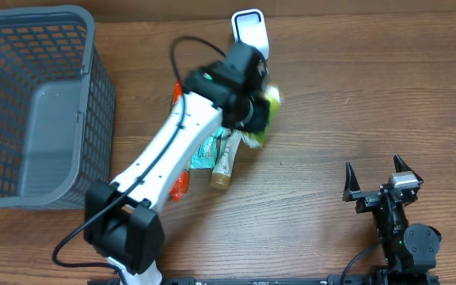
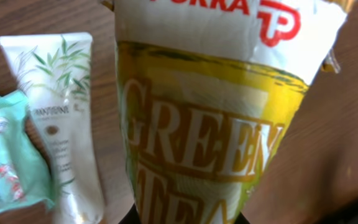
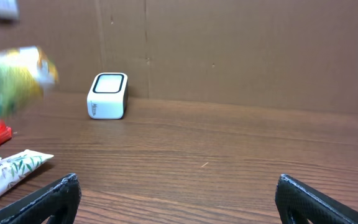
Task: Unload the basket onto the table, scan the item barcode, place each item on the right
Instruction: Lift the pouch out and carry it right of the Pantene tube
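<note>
Filling the left wrist view, a green tea packet (image 2: 216, 124) is sitting clenched in the left tool (image 1: 253, 119), its yellow and white front with red lettering facing that camera. No barcode is showing on this face. Below it, a white tube (image 2: 61, 124) printed with bamboo leaves and a teal sachet (image 2: 5, 162) are lying touching on the tabletop (image 1: 355, 95), with a red item (image 1: 180, 184) just beside them toward the left edge. Near the front right corner, the right tool (image 1: 373, 168) is waiting released, its jaws standing wide and grasping nothing. Farther back, the packet is hanging clear of the tabletop over this small heap, roughly midway across and short of the far edge. At that far edge the white scanner (image 1: 249, 30) is standing, its window tilted up and forward. A grey mesh basket (image 1: 101, 103) is occupying the far left corner.

The step in hand appears to be the putting down of the lifted packet away from the scanner, and the scan itself is not yet looking done. The next move is likely calling for the left arm to release the packet near the small heap. The jaws would be opening so that the packet is coming down on the tabletop. The grip needs to be firm enough that the soft packet is not slipping.
</note>
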`<action>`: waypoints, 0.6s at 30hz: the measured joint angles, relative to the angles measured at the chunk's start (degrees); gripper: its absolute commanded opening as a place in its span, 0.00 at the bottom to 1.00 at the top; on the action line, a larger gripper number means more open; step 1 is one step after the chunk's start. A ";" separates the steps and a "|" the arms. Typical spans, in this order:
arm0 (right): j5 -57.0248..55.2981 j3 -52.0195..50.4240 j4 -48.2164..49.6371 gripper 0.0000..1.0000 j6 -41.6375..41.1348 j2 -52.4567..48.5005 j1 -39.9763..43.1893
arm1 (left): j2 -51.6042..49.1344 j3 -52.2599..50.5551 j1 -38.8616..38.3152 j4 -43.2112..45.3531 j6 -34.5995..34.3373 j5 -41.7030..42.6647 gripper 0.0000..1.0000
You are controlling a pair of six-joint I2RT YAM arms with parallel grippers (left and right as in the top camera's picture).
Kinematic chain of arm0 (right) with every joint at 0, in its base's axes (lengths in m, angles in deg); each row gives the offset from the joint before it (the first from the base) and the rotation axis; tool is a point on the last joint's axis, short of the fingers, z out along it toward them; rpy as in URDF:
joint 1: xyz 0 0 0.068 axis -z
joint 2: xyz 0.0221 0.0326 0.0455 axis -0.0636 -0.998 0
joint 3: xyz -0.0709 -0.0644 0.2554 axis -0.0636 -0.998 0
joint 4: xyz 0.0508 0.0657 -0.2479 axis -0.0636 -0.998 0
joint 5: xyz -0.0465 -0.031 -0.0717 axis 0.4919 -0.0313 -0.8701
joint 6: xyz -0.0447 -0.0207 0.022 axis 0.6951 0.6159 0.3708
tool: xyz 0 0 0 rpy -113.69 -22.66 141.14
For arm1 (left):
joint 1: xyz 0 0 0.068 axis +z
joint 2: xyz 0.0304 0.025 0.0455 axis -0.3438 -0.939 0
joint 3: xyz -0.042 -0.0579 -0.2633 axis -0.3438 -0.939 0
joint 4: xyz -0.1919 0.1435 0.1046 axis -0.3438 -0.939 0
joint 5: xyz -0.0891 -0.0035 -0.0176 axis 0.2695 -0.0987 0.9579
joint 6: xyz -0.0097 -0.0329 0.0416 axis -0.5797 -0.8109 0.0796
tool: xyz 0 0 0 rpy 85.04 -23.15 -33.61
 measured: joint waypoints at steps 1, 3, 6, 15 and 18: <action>0.02 0.00 0.00 1.00 0.00 0.00 0.00 | 0.02 -1.57 -0.46 1.90 -0.57 -0.63 0.07; 0.02 0.00 0.02 1.00 0.00 0.00 0.00 | 0.04 -5.88 -2.05 7.69 -2.45 -3.39 0.10; 0.02 0.00 0.02 1.00 0.00 0.00 0.00 | 0.04 -11.50 -3.87 11.85 -4.39 -6.56 0.20; 0.00 0.00 0.02 1.00 0.02 0.00 0.00 | 0.04 -16.96 -5.66 18.23 -6.29 -9.03 0.64; 0.02 0.00 0.07 1.00 0.02 0.00 0.00 | 0.04 -16.20 -5.46 16.15 -6.23 -9.07 0.65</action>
